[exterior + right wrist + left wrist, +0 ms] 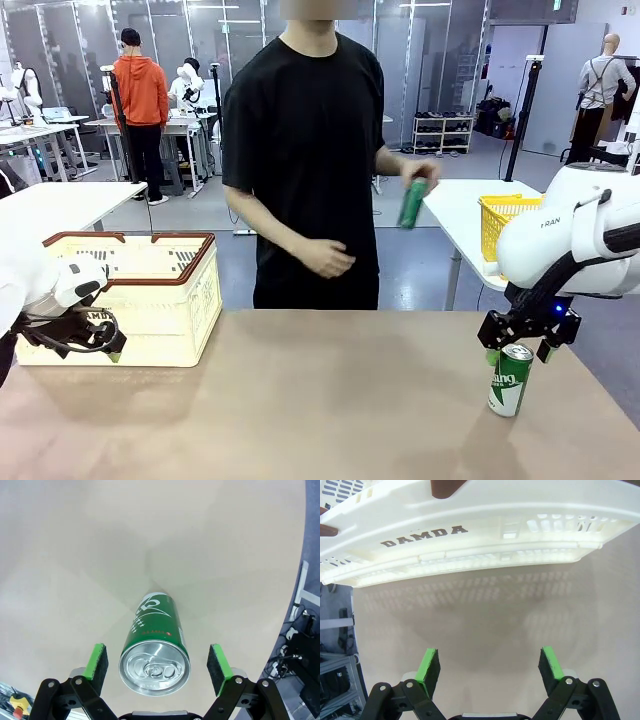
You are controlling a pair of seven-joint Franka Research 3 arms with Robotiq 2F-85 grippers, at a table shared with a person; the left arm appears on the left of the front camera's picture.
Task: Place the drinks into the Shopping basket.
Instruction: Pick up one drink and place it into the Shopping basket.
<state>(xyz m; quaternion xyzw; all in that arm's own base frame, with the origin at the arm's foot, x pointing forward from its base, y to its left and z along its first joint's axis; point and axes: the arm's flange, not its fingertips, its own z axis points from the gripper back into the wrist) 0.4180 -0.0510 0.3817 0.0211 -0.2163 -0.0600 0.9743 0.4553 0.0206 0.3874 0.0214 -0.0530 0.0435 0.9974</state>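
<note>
The near can (155, 645) is glossy green metal with a bright silver top. The basket (470, 535) is smooth cream plastic, faintly shiny. The worktop (320, 400) looks matt and smooth. The shirt (300, 130) is matt black cloth.

The left arm (25, 285) comes in low at the table's (300, 400) near left edge. Its wrist is bent so that the left gripper (108, 348) points forward and down, close above the tabletop, with its jaws spread wide and its green pads (430, 667) well apart. The right arm (585, 225) arches over the table's near right corner, wrist turned steeply down. The right gripper (515, 352) hangs above the tabletop, jaws apart, pads (97, 662) facing each other.
</note>
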